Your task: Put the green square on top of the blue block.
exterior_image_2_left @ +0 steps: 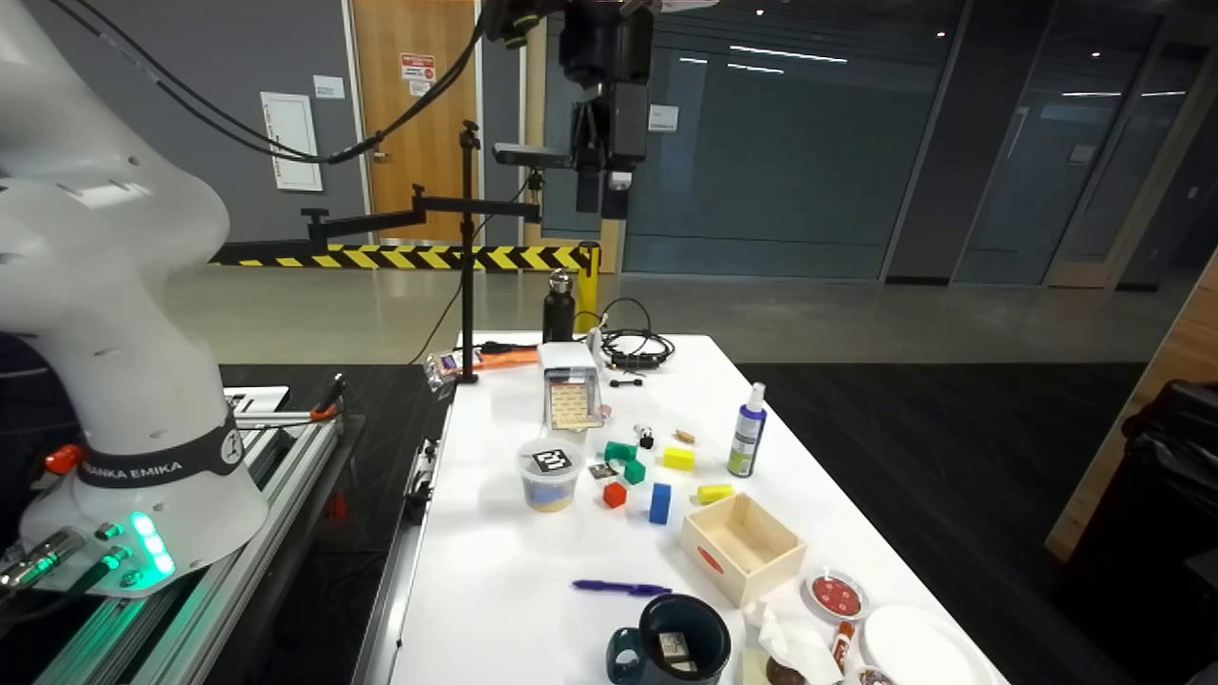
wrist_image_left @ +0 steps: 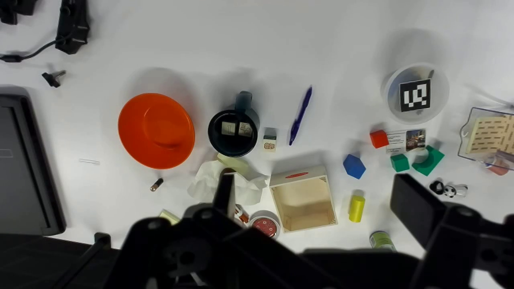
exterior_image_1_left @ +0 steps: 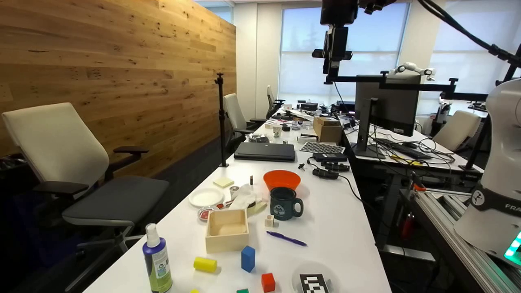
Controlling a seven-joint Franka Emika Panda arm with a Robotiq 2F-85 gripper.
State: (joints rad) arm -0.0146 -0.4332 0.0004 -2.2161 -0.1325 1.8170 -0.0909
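Observation:
The green square is a small green block lying on the white table, beside a green arch-shaped block. It also shows in an exterior view and is cut off at the bottom edge of an exterior view. The blue block stands on the table a short way from it, with nothing on top; it shows in both exterior views. My gripper is open and empty, its fingers wide apart. It hangs high above the table in both exterior views.
Near the blocks are a red cube, a yellow cylinder, the green arch block and a lidded tub. A wooden box, dark mug, pen, orange bowl and spray bottle also stand or lie on the table.

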